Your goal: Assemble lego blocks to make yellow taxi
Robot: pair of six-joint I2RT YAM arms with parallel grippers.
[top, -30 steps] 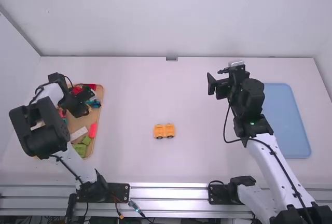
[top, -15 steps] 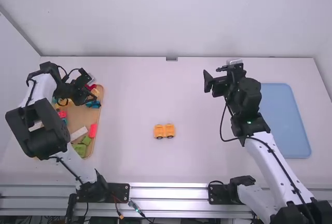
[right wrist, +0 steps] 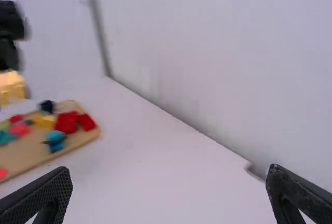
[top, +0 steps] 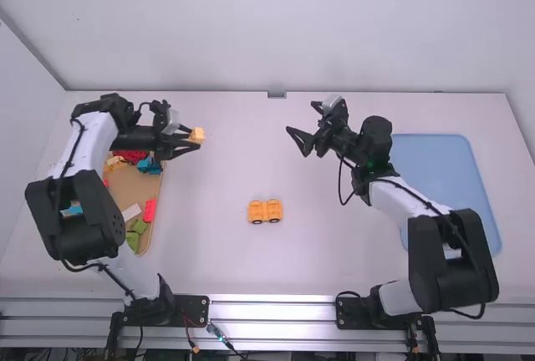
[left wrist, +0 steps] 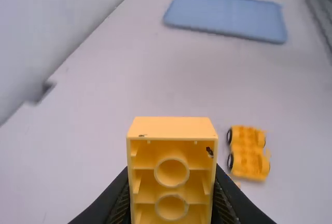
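Observation:
My left gripper point(top: 185, 137), just right of the wooden tray in the high view, is shut on a yellow block point(top: 197, 135). In the left wrist view that yellow block point(left wrist: 172, 172) shows its hollow underside between the fingertips of the left gripper point(left wrist: 172, 195). A yellow-orange car base with black wheels point(top: 265, 211) stands on the middle of the table; the left wrist view has the car base point(left wrist: 248, 152) too. My right gripper point(top: 303, 126) is held up right of the middle. In its wrist view the right gripper point(right wrist: 168, 187) stands wide open with nothing between its fingers.
The wooden tray point(top: 125, 184) at the left carries red point(top: 150, 210), blue and green blocks, partly under the left arm. A blue tray point(top: 443, 156) lies at the right, partly behind the right arm. Walls rise behind the table.
My left gripper has swung rightward, out from over the wooden tray, with the yellow block. The right arm has folded back, its gripper moving left and turning toward the middle. The car base has stayed put.

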